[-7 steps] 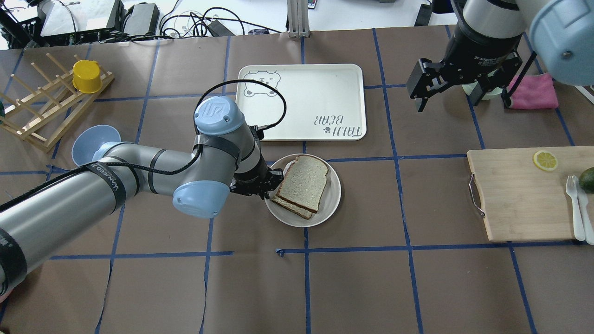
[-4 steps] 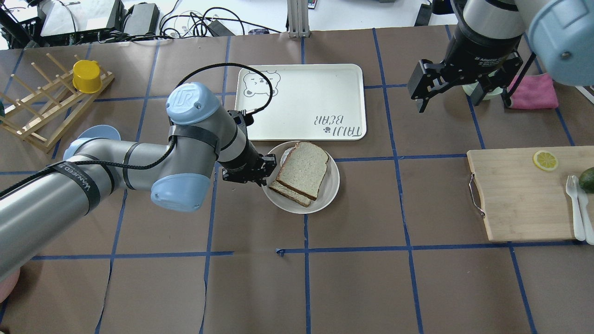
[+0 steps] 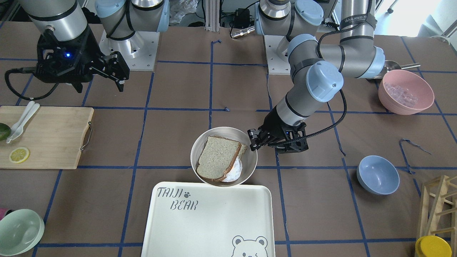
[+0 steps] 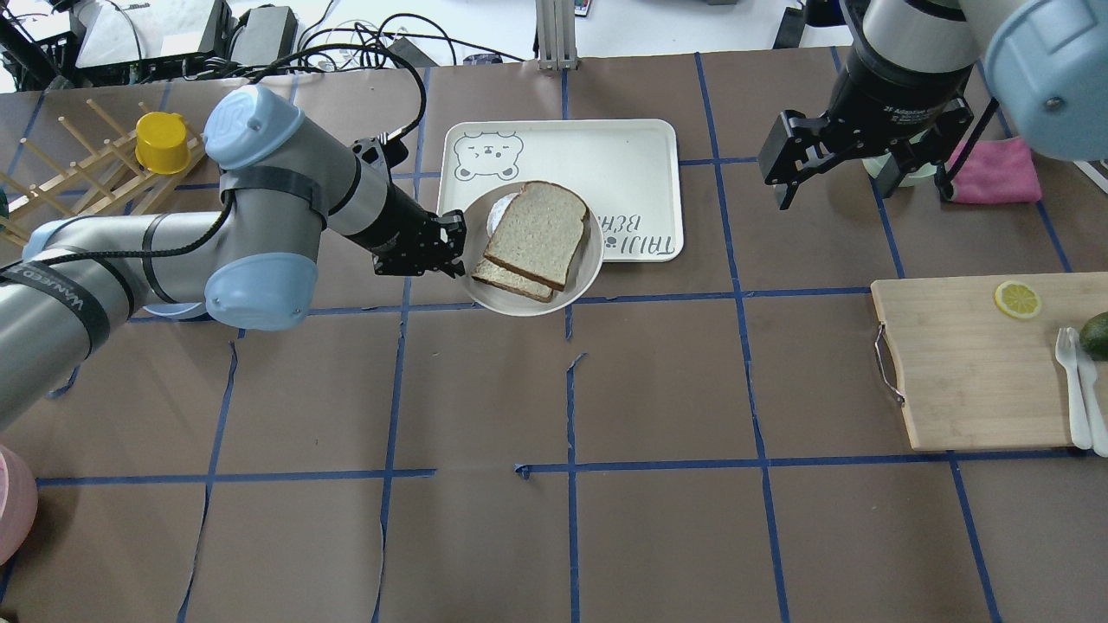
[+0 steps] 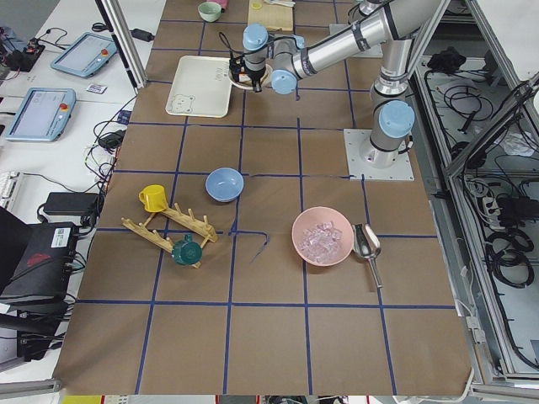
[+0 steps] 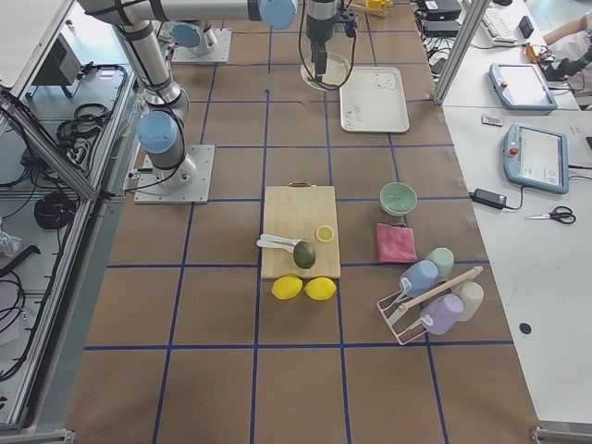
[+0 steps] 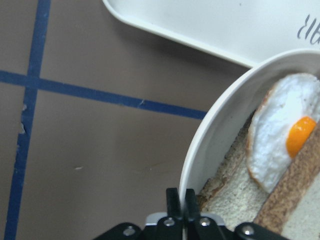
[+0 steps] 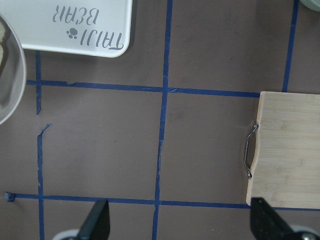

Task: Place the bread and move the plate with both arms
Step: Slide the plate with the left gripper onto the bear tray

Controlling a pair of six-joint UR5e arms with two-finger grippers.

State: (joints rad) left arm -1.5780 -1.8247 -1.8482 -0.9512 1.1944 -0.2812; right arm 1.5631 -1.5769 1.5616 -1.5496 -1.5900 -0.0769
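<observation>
Plate transfer is the step: my left claw is clamped on its rim at nine o'clock, bread aboard. Next, lower it level onto the tray at twelve o'clock.

loc: robotics lab | evid: teach pendants, cable runs, alu frame, blue-taped grid table

On the plate, the bread covers most of the lower slice and the egg. From overhead the plate hides the tray's near corner. Both side views show the plate too small for detail.
</observation>
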